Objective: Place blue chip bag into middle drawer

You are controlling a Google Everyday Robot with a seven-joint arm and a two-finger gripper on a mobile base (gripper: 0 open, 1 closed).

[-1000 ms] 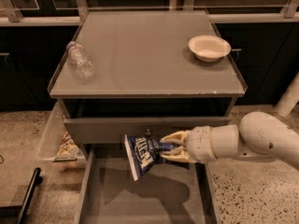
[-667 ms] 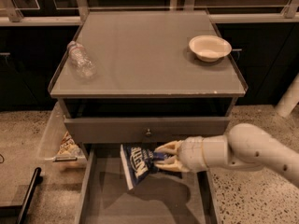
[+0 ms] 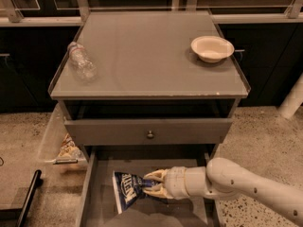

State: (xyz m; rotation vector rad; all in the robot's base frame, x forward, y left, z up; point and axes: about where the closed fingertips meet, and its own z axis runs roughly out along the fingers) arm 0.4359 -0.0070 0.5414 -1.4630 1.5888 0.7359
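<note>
Tool (image 3: pixel 147 183) reaches in from picture-right w/ fingers pinched on the right-hand end of the blue chip bag (image 3: pixel 127 192), which sits low inside the open middle drawer (image 3: pixel 94 197), approx. centre-left over its floor; touching the floor or not, can't tell. Bag sticks out picture-left from the tool, long axis roughly across the drawer's width, free end tilted down twd the left wall. Release prob. needs only a short drop, no turn.

One tool (image 3: pixel 152 183) over middle drawer (image 3: pixel 101 206), one blue chip bag (image 3: pixel 126 191), bowl (image 3: pixel 212 48), bottle (image 3: pixel 81 63)
</note>
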